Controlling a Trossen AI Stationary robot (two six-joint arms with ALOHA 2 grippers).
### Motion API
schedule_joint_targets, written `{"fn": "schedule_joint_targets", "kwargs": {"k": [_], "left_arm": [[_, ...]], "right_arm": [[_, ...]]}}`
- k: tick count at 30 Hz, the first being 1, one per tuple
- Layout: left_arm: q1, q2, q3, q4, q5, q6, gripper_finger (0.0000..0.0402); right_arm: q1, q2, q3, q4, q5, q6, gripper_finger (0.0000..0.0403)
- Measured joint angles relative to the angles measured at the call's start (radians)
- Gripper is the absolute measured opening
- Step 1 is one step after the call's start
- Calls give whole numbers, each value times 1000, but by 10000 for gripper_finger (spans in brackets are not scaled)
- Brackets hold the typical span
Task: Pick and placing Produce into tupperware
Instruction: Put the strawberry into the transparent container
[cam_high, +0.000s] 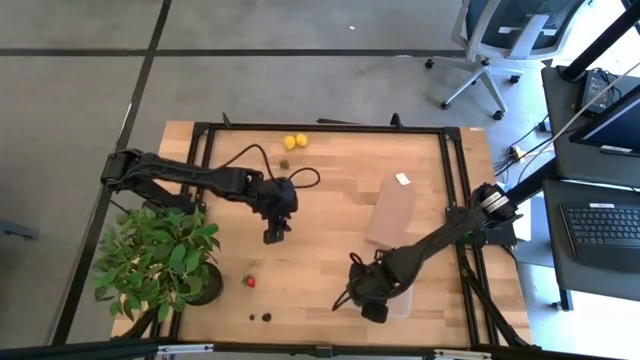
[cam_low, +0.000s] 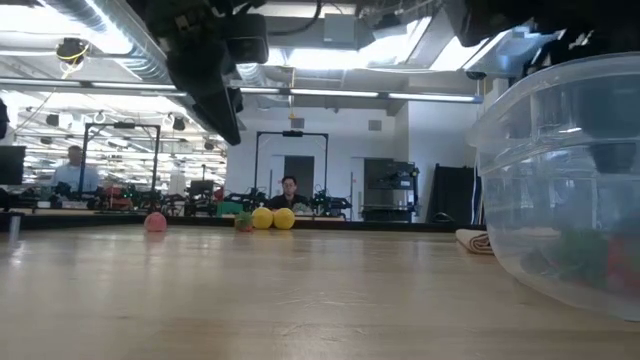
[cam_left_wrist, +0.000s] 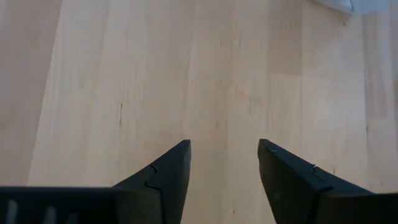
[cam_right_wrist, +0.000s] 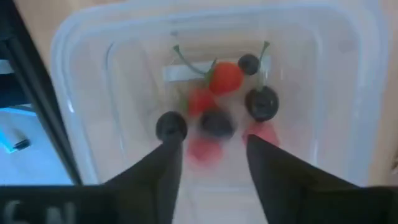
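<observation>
Partly filled: tupperware (cam_right_wrist: 205, 93) is being loaded.
Berries are being contained; tabletop (cam_high: 330, 200) pieces are awaited; right hand (cam_right_wrist: 208, 149) and left hand (cam_left_wrist: 224, 155) are being held apart, empty.

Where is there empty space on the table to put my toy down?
The biggest bare patch is mid-table, between the left gripper, the two lemons and the brown block. It is crowded near the potted plant, around the strawberry and blackberries, and where the right gripper hangs over the tupperware.
</observation>
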Motion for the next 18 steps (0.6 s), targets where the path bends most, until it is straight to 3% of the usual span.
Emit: {"fn": "schedule_joint_targets", "kwargs": {"k": [9,18], "left_arm": [[-49,0,0,-19,-28,55,248],[-143,0,-1,-213,6,79,284]], "right_arm": [[-16,0,0,-14,-12,-27,291],[-27,-2,7,-137,-10,1,304]]}}
